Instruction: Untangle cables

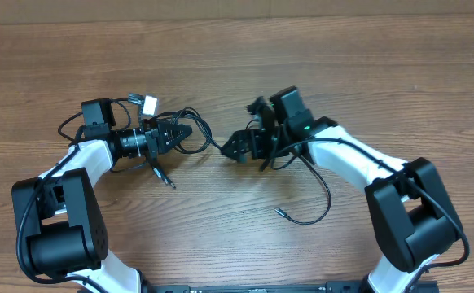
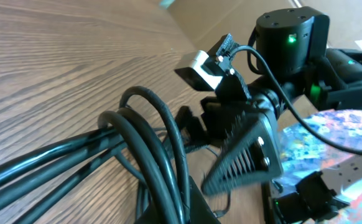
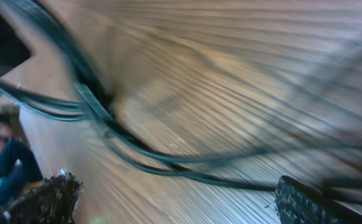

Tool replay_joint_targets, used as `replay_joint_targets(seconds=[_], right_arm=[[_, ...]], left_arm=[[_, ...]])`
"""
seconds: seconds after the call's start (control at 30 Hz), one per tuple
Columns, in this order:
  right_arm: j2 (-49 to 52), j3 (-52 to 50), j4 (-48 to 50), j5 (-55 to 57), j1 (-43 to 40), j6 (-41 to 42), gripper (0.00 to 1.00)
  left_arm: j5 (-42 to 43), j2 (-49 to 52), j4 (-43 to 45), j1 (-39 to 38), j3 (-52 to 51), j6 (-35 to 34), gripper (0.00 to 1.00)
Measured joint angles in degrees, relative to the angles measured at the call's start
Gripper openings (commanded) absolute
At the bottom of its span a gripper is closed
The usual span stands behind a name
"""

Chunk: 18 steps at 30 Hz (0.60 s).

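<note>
1. The left gripper [image 1: 184, 133] is clenched on the thin black flexible cables [image 1: 195, 122]. In the overhead view its tips point toward 3 o'clock.
2. Loops of these cables curl round the tips, from 12 o'clock to 3 o'clock. In the left wrist view the bundle [image 2: 150, 143] runs in from 8 o'clock and arches just in front of the camera.
3. One strand leaves the left gripper toward 3 o'clock and reaches the right gripper [image 1: 235, 148], which faces it from nearby.
4. The right gripper is released. In the blurred right wrist view its ribbed black fingers [image 3: 50, 199] stand wide apart at the bottom corners, and the cables [image 3: 168, 168] cross above the gap; I cannot tell whether they touch.
5. The left gripper's own wrist camera sits at 10 o'clock from its tips.
6. A small plug end [image 1: 169, 184] lies between 6 and 7 o'clock from the left gripper.
7. A second plug end [image 1: 282, 213] lies at 5 o'clock from the right gripper, its cord looping out toward 4 o'clock.
8. The left gripper holds the bundle up above the brown wood-grain worktop [image 1: 237, 49].
</note>
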Motion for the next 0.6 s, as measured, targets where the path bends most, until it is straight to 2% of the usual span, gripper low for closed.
replay_joint_targets(seconds=[0.27, 0.6], right_arm=[[0.0, -0.07, 10.51, 1.27, 1.97, 0.0, 1.0], [0.0, -0.07, 11.28, 7.67, 2.54, 0.87, 1.0]], left_arm=[[2.93, 0.0, -0.09, -0.28, 0.0, 0.37, 0.04], [6.88, 0.0, 0.26, -2.21, 0.0, 0.39, 0.04]])
